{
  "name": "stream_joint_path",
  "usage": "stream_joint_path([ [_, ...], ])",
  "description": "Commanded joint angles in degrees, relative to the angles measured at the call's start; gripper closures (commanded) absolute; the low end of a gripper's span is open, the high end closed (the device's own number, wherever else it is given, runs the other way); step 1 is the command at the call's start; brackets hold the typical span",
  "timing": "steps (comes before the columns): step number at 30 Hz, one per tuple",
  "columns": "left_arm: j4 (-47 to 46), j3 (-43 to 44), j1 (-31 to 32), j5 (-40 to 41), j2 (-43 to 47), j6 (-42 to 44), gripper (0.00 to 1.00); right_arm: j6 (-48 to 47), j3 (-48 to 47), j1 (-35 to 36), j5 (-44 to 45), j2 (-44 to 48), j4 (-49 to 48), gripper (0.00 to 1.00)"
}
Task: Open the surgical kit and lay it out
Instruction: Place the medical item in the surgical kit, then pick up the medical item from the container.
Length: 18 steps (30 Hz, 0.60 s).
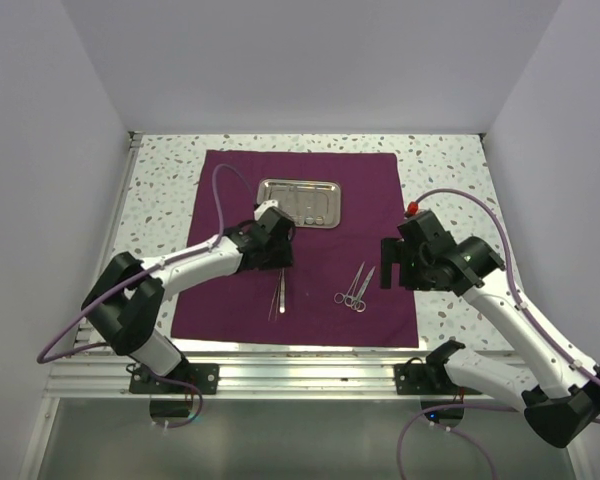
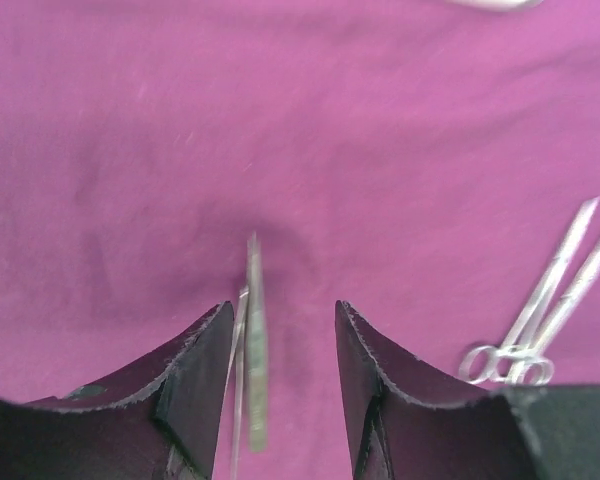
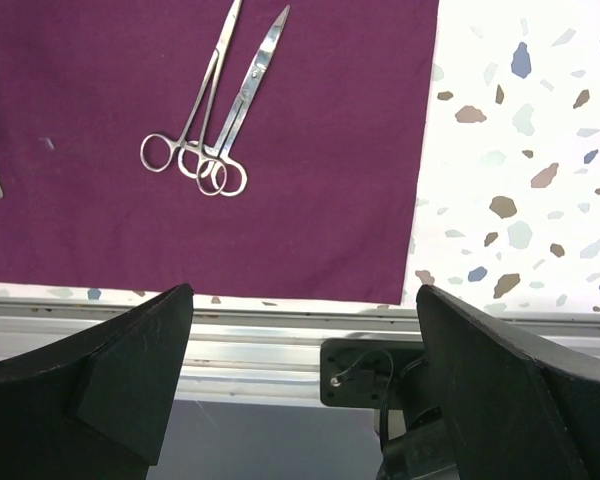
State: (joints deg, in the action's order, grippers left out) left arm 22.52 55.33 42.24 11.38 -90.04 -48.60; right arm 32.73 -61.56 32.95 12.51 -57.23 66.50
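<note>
Cloth [image 1: 375, 190] lies flat, maroon, steel tray [image 1: 300, 181] at its far middle, two ring-handled instruments [image 1: 353, 290] near right. I see my left gripper [image 2: 283, 305] unclenched around the tweezers [image 2: 256, 340], gripping nothing; right gripper [image 3: 305, 290] spread wide, empty

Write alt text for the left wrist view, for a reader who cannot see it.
The left gripper stands open over thin silver tweezers that lie flat on a maroon cloth. Two ring-handled instruments lie side by side on the cloth at the right of the view.
</note>
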Motion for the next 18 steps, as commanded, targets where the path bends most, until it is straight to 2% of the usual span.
stream_joint_path([
  [1, 1.1, 7.5, 0.4, 2.9, -0.3, 1.8, 0.51, -0.7, -0.8, -0.2, 0.9, 0.3, 0.9, 0.02],
  [4, 4.3, 14.6, -0.6, 5.6, -2.0, 6.7, 0.49, 0.2, -0.7, -0.2, 0.8, -0.9, -0.1, 0.02],
  [6, 5.1, 18.5, -3.5, 6.0, -3.6, 11.1, 0.48, 0.8, -0.6, -0.2, 0.9, -1.6, -1.0, 0.02],
  [12, 7.3, 35.1, -12.3, 3.7, -15.9, 22.5, 0.51, 3.5, -1.5, -0.1, 2.0, -5.2, -3.4, 0.02],
  [16, 9.0, 46.2, -14.9, 3.7, -26.2, 27.5, 0.51, 4.7, -2.9, -0.2, 3.2, -7.6, -4.0, 0.03],
  [18, 9.3, 48.6, -16.3, 3.0, -28.9, 28.7, 0.52, 4.9, -3.7, -0.2, 3.9, -9.0, -4.3, 0.02],
])
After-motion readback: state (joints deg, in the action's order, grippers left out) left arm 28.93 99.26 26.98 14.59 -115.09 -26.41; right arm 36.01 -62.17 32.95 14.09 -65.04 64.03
